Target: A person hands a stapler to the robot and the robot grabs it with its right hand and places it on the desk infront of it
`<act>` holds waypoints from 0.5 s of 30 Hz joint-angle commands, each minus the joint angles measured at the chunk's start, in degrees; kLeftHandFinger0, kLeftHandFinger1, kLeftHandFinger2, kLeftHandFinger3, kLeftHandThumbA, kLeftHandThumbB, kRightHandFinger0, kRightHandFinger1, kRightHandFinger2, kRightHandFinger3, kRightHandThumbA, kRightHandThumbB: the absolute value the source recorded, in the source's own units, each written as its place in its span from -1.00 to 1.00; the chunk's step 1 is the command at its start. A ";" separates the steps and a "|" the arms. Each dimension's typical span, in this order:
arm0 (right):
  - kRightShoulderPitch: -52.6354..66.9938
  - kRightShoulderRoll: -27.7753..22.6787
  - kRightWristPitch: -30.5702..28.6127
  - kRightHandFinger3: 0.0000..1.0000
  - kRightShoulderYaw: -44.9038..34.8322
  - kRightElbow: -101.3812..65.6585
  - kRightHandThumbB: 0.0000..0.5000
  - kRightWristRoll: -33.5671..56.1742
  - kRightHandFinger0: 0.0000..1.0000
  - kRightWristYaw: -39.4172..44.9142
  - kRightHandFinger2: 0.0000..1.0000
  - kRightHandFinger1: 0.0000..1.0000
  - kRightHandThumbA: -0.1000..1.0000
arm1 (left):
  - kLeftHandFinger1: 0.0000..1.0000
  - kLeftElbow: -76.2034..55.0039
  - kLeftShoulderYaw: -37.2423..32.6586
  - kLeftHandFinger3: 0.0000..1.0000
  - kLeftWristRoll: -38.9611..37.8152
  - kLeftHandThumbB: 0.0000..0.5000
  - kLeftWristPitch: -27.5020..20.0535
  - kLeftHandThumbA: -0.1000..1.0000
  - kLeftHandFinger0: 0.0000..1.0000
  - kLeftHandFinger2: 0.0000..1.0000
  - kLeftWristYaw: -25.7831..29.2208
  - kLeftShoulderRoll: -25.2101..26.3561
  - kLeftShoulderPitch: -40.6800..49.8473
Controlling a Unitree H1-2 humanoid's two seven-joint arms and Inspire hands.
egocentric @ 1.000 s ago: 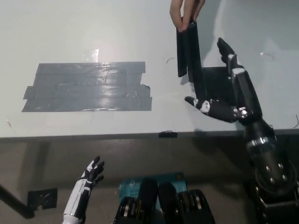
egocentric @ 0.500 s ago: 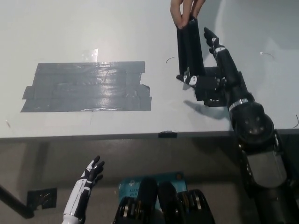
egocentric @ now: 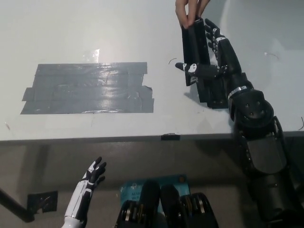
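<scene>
holding black right hand [egocentric: 211, 57] open at long black stapler [egocentric: 194, 50], fingers [egocentric: 187, 67] extended beside it and thumb across its front, not clenched yet; not grasping firmly. hanging upright above the pale counter [egocentric: 85, 33], top end pinched by person's hand [egocentric: 190, 12]. needing full closure low on the body before the person lets go. offering open room left toward grey tape patch [egocentric: 88, 88]; keeping clear of near counter edge. resting white left hand [egocentric: 92, 176] below the edge, fingers spread, holding nothing.
</scene>
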 commanded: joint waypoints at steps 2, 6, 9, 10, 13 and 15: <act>-4.38 0.63 1.67 1.00 0.33 1.17 0.48 1.02 1.00 -0.52 1.00 1.00 1.00 | 1.00 -2.16 0.02 1.00 -0.56 0.72 -0.60 1.00 1.00 1.00 -0.59 0.10 -1.04; -5.43 0.06 6.35 1.00 2.74 1.99 0.48 -1.84 1.00 -0.50 1.00 1.00 1.00 | 1.00 -2.15 -0.07 1.00 -0.25 0.71 -0.82 1.00 1.00 1.00 -0.57 0.28 -1.25; -5.95 -0.39 10.72 1.00 3.60 2.20 0.46 -2.04 1.00 0.25 1.00 1.00 1.00 | 1.00 -2.18 -0.02 1.00 -0.28 0.70 -0.56 1.00 1.00 1.00 -0.57 0.31 -1.35; -6.15 -0.62 12.48 1.00 4.16 2.16 0.48 -2.58 1.00 0.44 1.00 1.00 1.00 | 1.00 -2.29 -0.03 1.00 -0.31 0.69 -0.52 1.00 1.00 1.00 -0.60 0.32 -1.31; -7.01 -1.49 15.12 1.00 6.11 3.89 0.41 -6.13 1.00 1.23 1.00 1.00 1.00 | 1.00 -2.18 0.00 1.00 -0.28 0.72 -0.69 1.00 1.00 1.00 -0.56 0.36 -1.26; -8.16 -1.73 15.12 1.00 6.19 7.06 0.21 -8.77 1.00 2.43 1.00 1.00 1.00 | 1.00 -2.15 0.05 1.00 -0.37 0.70 -0.83 1.00 1.00 1.00 -0.59 0.41 -1.17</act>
